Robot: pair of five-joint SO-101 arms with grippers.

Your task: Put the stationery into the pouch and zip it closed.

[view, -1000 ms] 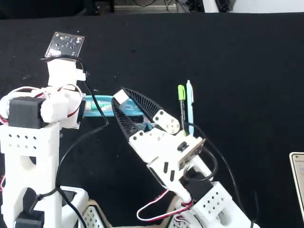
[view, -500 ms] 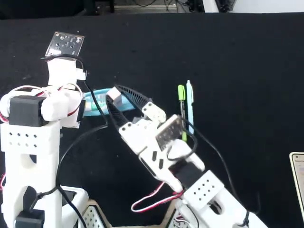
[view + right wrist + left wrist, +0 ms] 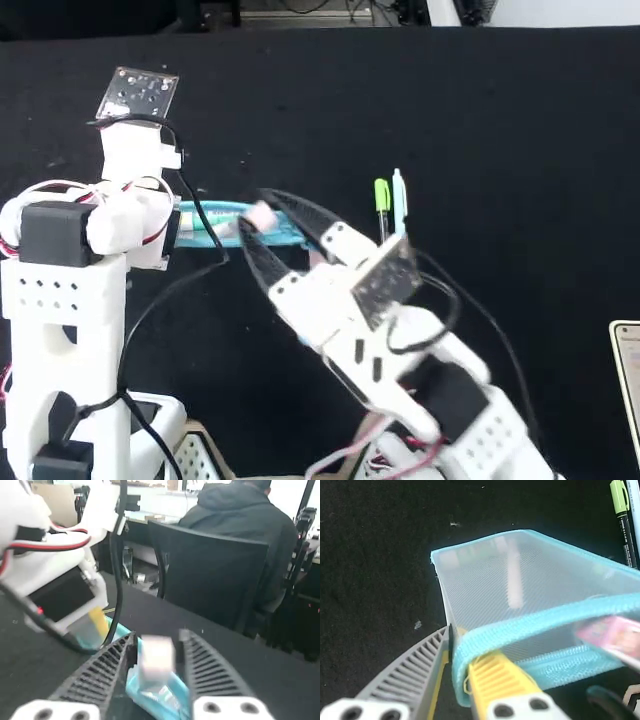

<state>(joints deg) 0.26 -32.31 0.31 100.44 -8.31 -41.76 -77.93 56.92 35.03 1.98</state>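
Observation:
A clear mesh pouch with teal trim hangs open above the black table, also visible as a teal strip in the high view. My left gripper is shut on the pouch's rim at its end. My right gripper is opening around a small pinkish-white eraser just above the pouch mouth. The eraser sits between the black ribbed fingers, with the pouch below. It shows blurred by the rim. A green pen and a light blue pen lie side by side to the right.
A white card lies at the table's right edge. The left arm's white body stands at the front left. Open black tabletop stretches behind and to the right of the pens.
My right gripper, still holding the eraser, swung a little left toward the left arm and then back right and slightly lower over the pouch. The left arm and pens stayed put.

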